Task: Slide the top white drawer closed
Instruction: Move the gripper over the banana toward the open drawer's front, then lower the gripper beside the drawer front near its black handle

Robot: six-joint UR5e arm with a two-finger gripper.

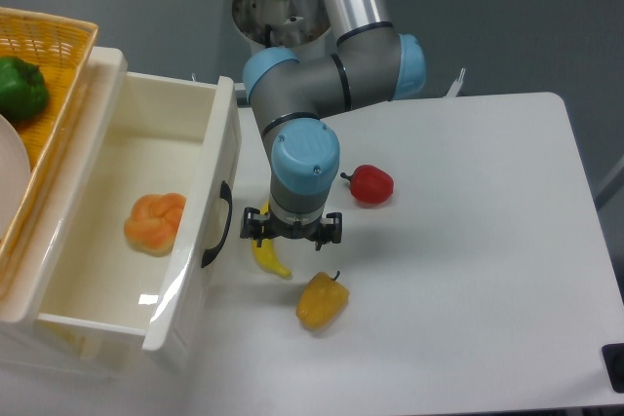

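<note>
Top white drawer [146,182] stands pulled well out toward the right at the left of the scene, its glossy interior open to the camera and an orange pumpkin-like fruit [155,222] lying on its floor. Its front panel faces right, carrying the curved black handle [216,224].

Nearest the camera on the white table [468,270] lies a yellow bell pepper [322,301], and just beyond it, to the left, a banana [270,255] pokes out from under the tool. The gripper [292,231] hangs over that banana, just right of the drawer front and near the handle; from this high view its fingers show on either side of the wrist, spread wide open. That placement suits a push: beside the panel (not yet clearly touching it), the tool looks set to press leftward and drive the box home.

Farther back sits a red bell pepper [370,184], well clear of the drawer's path. At the far left a woven yellow basket [58,75] rests above the cabinet, holding a green pepper [19,88]. Because the banana sits so close to the panel, it could be nudged during the push.
</note>
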